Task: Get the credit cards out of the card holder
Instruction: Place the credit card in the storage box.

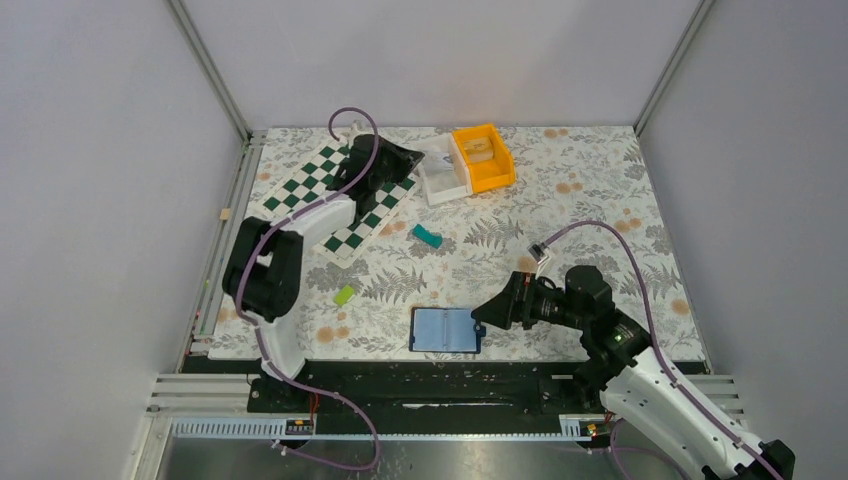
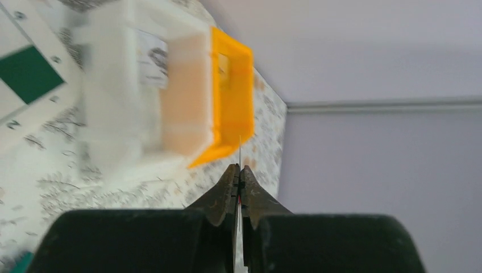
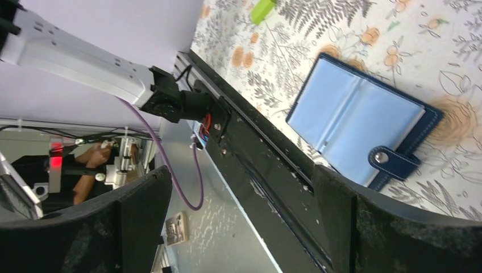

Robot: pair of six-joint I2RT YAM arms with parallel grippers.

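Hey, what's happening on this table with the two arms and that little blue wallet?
Two robot arms are emptying a card holder. It lies open at the near edge of the table, pale blue panels up. The right tool hangs wide open just beside it, holding nothing. The left tool is shut on what looks like a thin card seen edge-on, over by the white bin and orange bin at the far side.

The arms (image 1: pixel 320 215) are white and black — purple cables (image 1: pixel 585 223).
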